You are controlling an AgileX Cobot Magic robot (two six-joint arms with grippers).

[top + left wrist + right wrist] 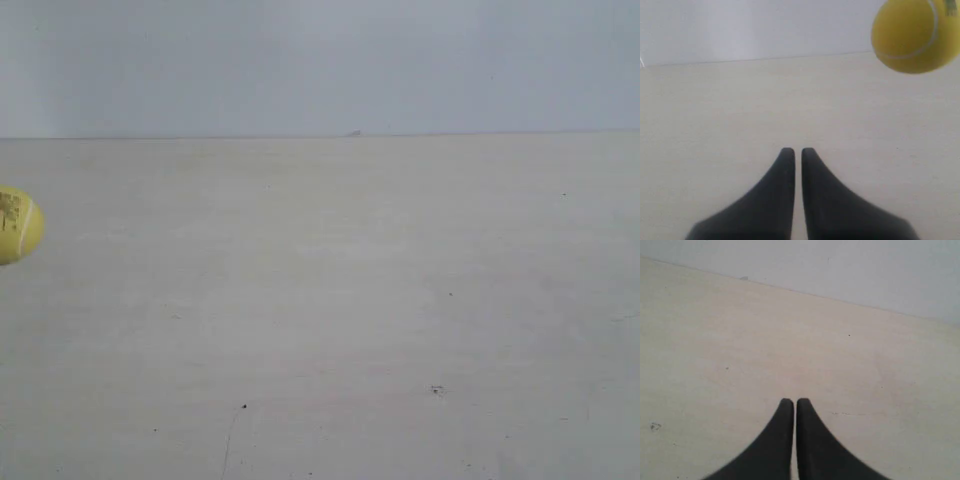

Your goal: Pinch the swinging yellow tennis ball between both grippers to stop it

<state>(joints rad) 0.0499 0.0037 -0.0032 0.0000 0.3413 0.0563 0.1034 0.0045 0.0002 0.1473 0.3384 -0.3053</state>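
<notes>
The yellow tennis ball [17,225] hangs in the air at the far left edge of the exterior view, partly cut off, with dark print and a white seam showing. In the left wrist view the ball [916,35] floats well ahead of and off to one side of my left gripper [797,151], which is shut with nothing between its black wedge tips. My right gripper [792,402] is shut too, over bare table, and the ball is out of its view. Neither gripper shows in the exterior view. The string is not visible.
A pale beige table [350,300] with small dark specks fills all views. A plain grey-white wall [320,60] stands behind its far edge. A tiny object [354,132] sits at that far edge.
</notes>
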